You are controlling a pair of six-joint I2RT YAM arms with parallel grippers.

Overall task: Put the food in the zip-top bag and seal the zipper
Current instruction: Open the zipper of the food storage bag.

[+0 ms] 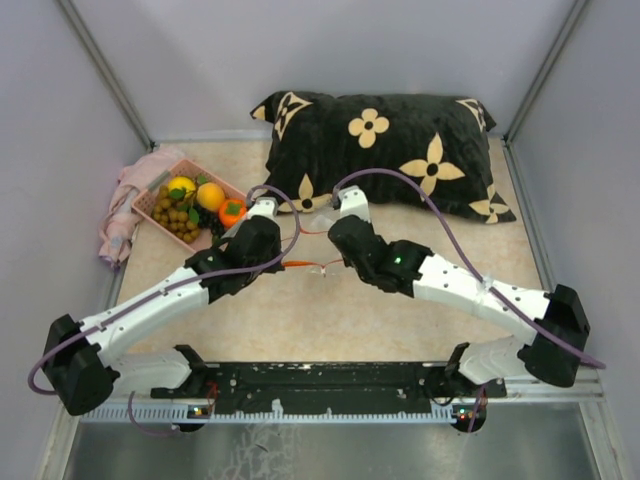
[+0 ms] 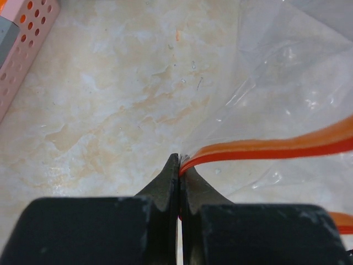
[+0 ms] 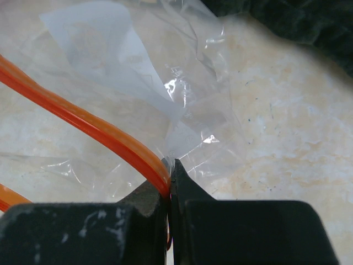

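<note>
- L gripper [image 2: 179, 165] is pinching the zipper [image 2: 276, 148]. Fingers are pressed together on one end of the orange strip, which is running off to the right from the tips in the L wrist view.
- R gripper [image 3: 168, 165] is doing likewise on the opp. end, jaws pressed tight on the strip. In its own view the strip is curving up & left away from the tips.
- From the top cam the strip is spanning the short gap betw. the 2 grippers, w/ the tips facing each other.
- zip-top bag [image 3: 138, 72] is hanging above the table [image 1: 330, 330] between the 2 grippers. Its clear film is spreading just ahead of both sets of fingertips.
- A 2nd orange band is showing nearer each wrist, apart from the pinched one, at the edge of both wrist views.
- food [image 1: 195, 205] is sitting in the pink basket [image 1: 146, 208], out to the left of the L gripper & well apart from the bag.
- In the basket: yellow ball [image 1: 181, 186], orange ball [image 1: 210, 196], tan-brown cluster [image 1: 178, 220], plus green leafy bits.
- One basket corner is showing at far upper left in the L wrist view.
- pink cloth [image 1: 122, 225] is lying just beside the basket, on the side away from the L gripper.
- Black pillow [image 1: 385, 150] w/ tan flower print is lying beyond both grippers, its edge near the bag's far side.
</note>
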